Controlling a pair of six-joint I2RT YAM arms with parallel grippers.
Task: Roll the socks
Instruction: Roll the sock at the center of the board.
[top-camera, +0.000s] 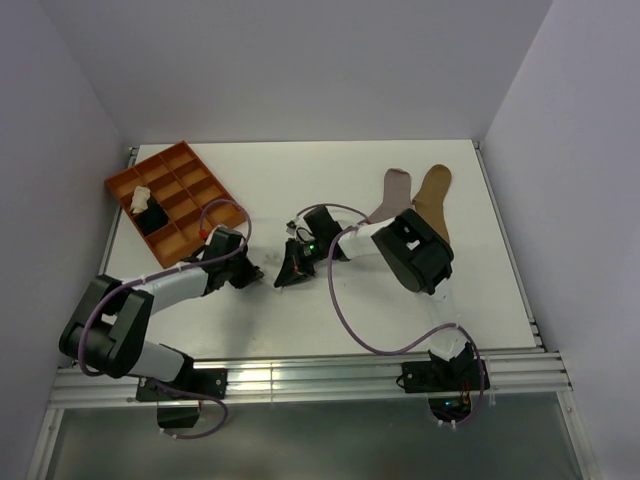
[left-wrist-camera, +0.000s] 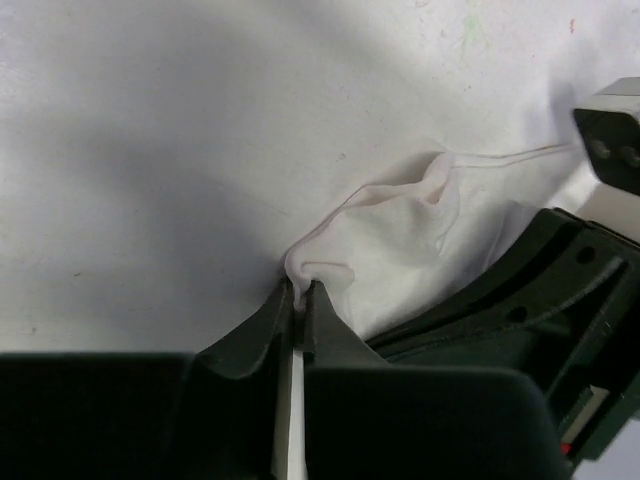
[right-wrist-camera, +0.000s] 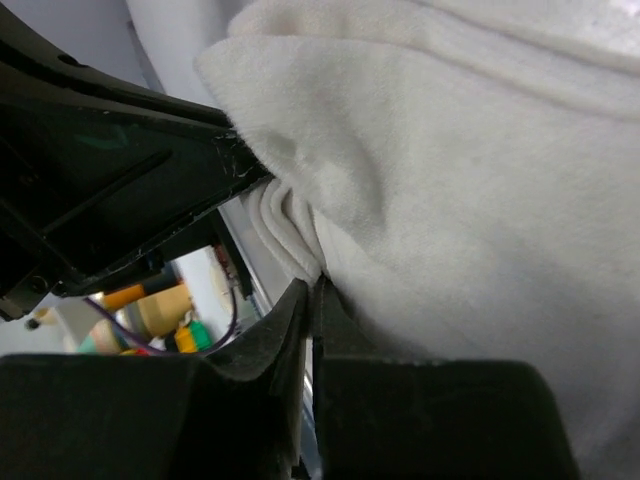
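My left claw (left-wrist-camera: 300, 290) and right claw (right-wrist-camera: 312, 285) both pinch the white sock (left-wrist-camera: 400, 240) — not rolled yet. Cream sock (top-camera: 140, 197) and black sock (top-camera: 153, 217) sit in the orange tray (top-camera: 200, 190) — grey sock (top-camera: 392, 190) and tan sock (top-camera: 435, 195) lie flat.

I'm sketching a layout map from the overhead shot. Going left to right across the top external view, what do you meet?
orange tray → left gripper → right gripper → grey sock → tan sock. The white sock that both grippers pinch is left out: too hidden there to place.
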